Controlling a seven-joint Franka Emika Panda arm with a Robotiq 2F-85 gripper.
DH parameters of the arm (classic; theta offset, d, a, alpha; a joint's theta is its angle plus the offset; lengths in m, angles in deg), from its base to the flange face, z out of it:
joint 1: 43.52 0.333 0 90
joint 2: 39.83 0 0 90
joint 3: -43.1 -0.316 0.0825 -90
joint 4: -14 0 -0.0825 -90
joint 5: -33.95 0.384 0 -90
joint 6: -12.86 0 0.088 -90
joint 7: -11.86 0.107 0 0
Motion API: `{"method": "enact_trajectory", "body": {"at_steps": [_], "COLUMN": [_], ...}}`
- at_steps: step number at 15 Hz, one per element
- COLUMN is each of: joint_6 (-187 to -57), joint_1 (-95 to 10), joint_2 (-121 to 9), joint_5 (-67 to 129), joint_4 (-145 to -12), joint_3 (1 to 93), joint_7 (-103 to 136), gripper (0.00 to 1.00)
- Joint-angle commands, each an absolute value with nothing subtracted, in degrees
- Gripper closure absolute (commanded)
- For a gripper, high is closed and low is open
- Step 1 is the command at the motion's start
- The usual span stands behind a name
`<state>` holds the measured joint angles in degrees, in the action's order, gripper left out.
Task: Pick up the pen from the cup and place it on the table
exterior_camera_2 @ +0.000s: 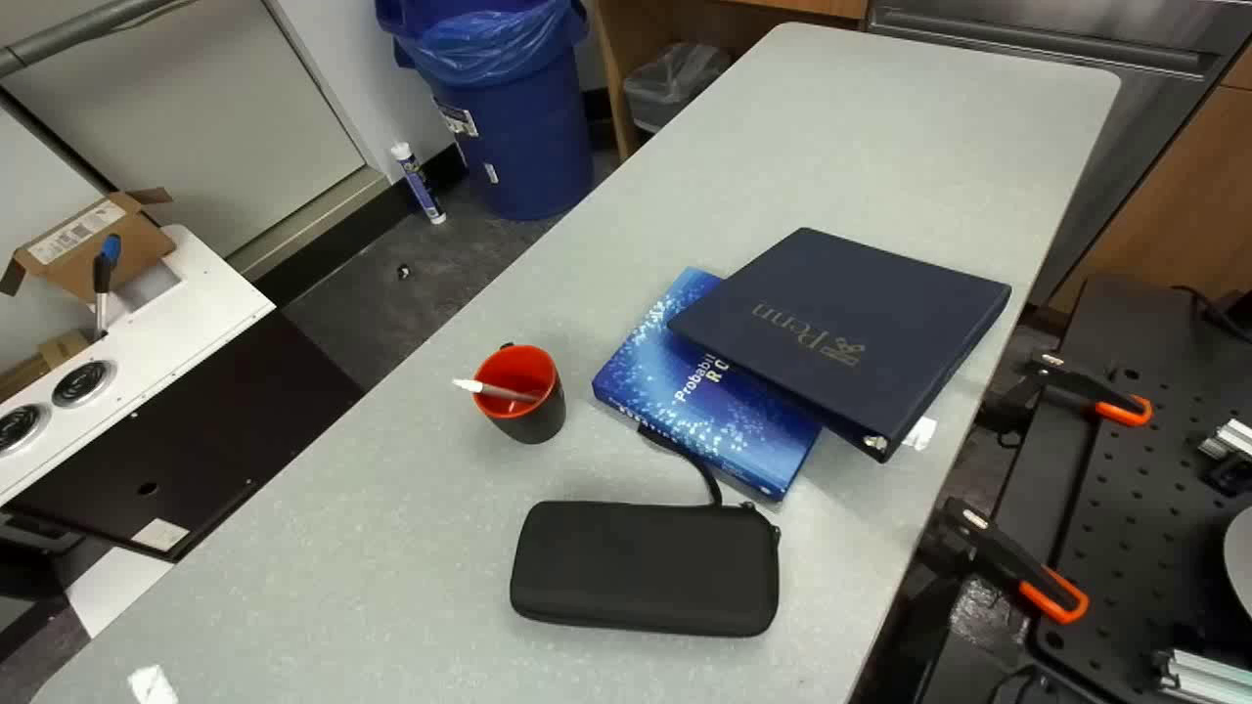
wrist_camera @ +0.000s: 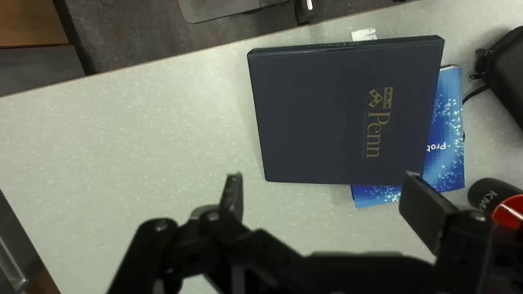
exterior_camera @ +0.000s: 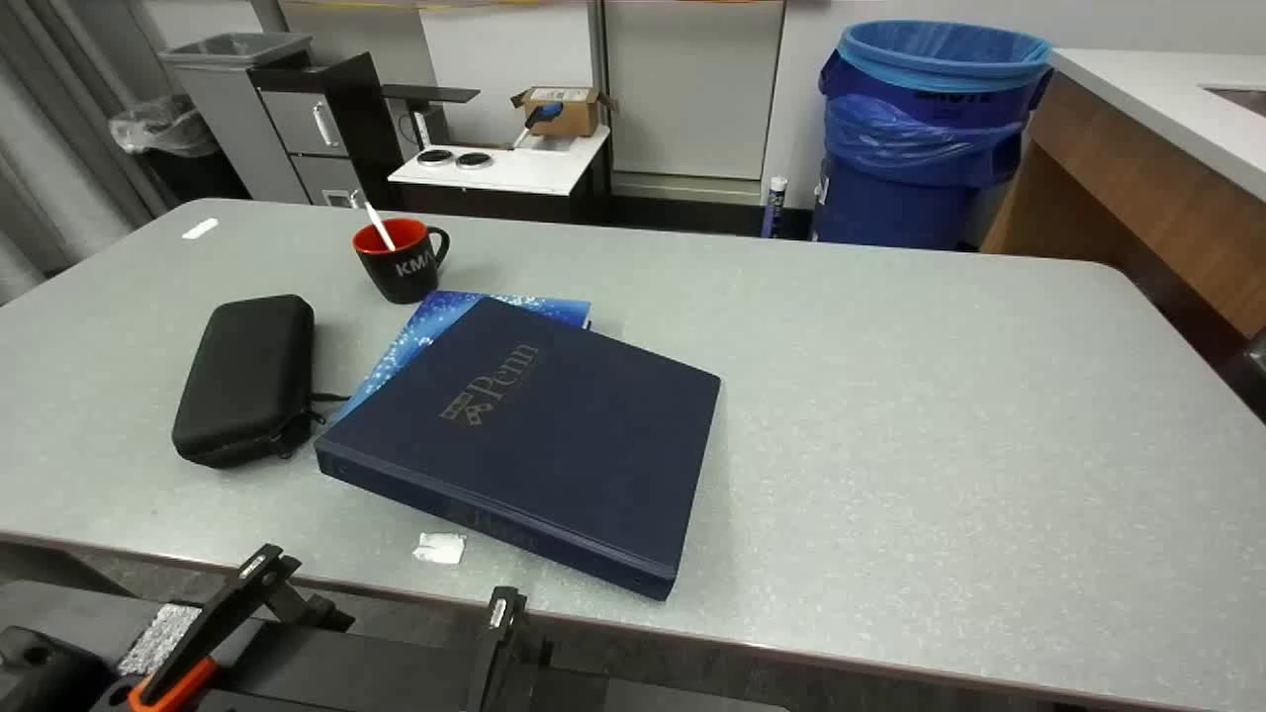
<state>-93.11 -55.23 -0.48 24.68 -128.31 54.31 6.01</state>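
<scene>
Your gripper hangs over the table, fingers spread wide apart, while the pen leans in the cup beside the blue book.

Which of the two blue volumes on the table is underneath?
The bright blue book with pale speckles, partly covered. The navy volume is the upper one, set apart by its gold Penn lettering and fully exposed front.

Grey curtain, far left in an exterior view; pale wall, far side; blue bin beside white-topped wooden counter, far right.
</scene>
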Motion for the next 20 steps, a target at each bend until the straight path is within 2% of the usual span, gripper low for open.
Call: {"method": "enact_trajectory", "body": {"at_steps": [1,4,10,14,15,20], "joint_6": [-92.95,-93.25,-104.15,-105.94,-106.06,-106.09], "joint_1": [-55.09,-54.48,-44.88,-41.72,-43.29,-43.51], "joint_2": [-0.58,-1.46,-12.70,-19.64,-16.06,-17.26], "joint_5": [24.63,25.60,37.04,41.62,39.76,39.81], "joint_4": [-128.17,-127.48,-125.73,-123.10,-126.21,-125.79], "joint_3": [54.44,54.79,53.15,49.76,49.74,49.19], "joint_7": [6.07,5.59,1.41,2.85,2.69,2.84], "gripper": [0.00,0.00,0.00,0.00,0.00,0.00]}}
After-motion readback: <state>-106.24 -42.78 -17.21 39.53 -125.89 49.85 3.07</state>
